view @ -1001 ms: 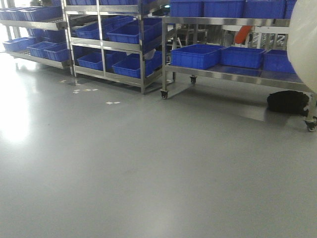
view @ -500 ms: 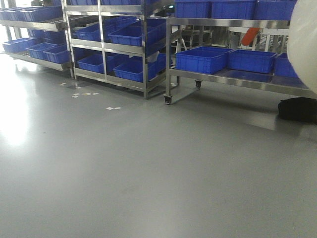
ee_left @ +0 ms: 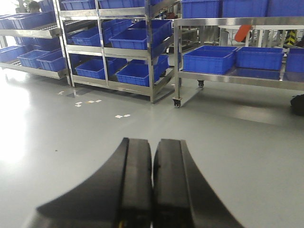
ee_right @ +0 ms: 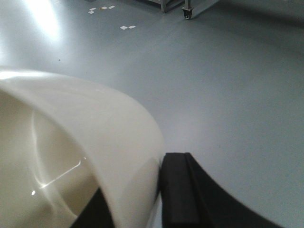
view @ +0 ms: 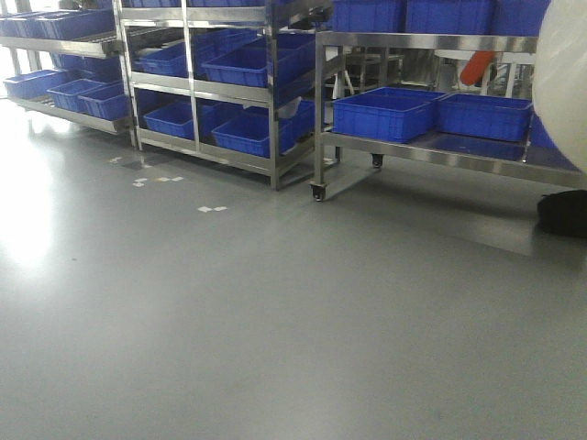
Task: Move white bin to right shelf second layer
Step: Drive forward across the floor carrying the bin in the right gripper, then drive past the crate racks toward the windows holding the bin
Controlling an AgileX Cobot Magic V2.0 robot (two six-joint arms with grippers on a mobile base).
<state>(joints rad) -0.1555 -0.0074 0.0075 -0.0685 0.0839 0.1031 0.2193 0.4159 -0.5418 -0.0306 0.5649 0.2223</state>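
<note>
Jaws of left gripper [ee_left: 153,142] closed, nothing held. Jaws of right gripper [ee_right: 137,178] pinch wall of white bin [ee_right: 95,118], up over floor [view: 275,321]; no desk in view. Steel racks [view: 273,92] far off. One-wall pinch: bin may slip, swing, bump rack post.

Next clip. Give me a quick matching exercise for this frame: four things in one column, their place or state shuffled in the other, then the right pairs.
Things
1. white bin
2. left gripper
3. blue crates
4. small white marks

Place or state
a. shut, holding nothing
b. sitting on the steel rack shelves
c. wall pinched at the rim by the right gripper
d. lying on the grey floor

Pairs: 1-c, 2-a, 3-b, 4-d
</note>
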